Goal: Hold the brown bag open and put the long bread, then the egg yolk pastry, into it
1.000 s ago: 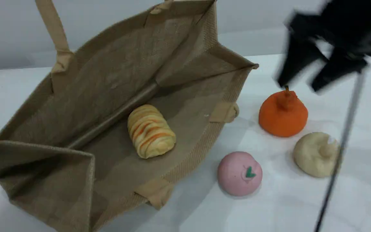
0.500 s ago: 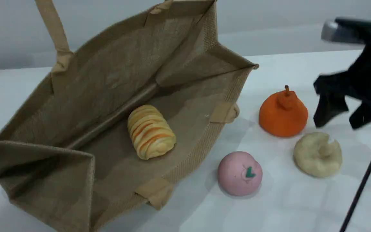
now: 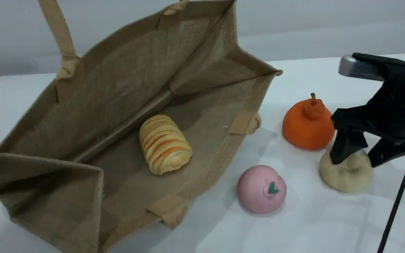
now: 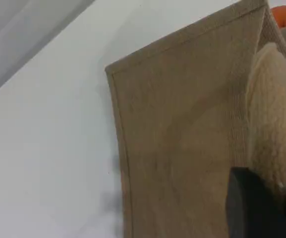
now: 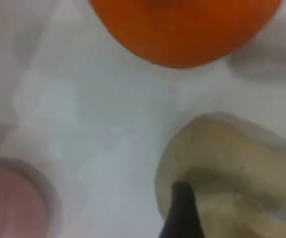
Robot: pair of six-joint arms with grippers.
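The brown bag (image 3: 118, 80) lies with its mouth wide open, one handle (image 3: 56, 28) pulled up out of the top edge. Inside on its floor rests the long bread (image 3: 165, 143), pale yellow with orange stripes. In the left wrist view my left gripper (image 4: 266, 198) is shut on the bag's beige handle (image 4: 269, 109), above the bag's outer side (image 4: 182, 148). The egg yolk pastry (image 3: 346, 177) sits on the table at the right. My right gripper (image 3: 357, 160) is open, its fingers straddling the pastry's top knob. One fingertip (image 5: 182, 208) touches the pastry (image 5: 232, 163).
An orange pear-shaped item (image 3: 308, 123) stands just behind the pastry, close to my right gripper. A pink ball (image 3: 261, 189) with a green leaf mark lies between the pastry and the bag's near rim. A thin black cable (image 3: 396, 207) hangs below the right arm.
My right gripper has swung from above the orange item to the right and down onto the egg yolk pastry. The bag, the long bread and the left grip have not moved.
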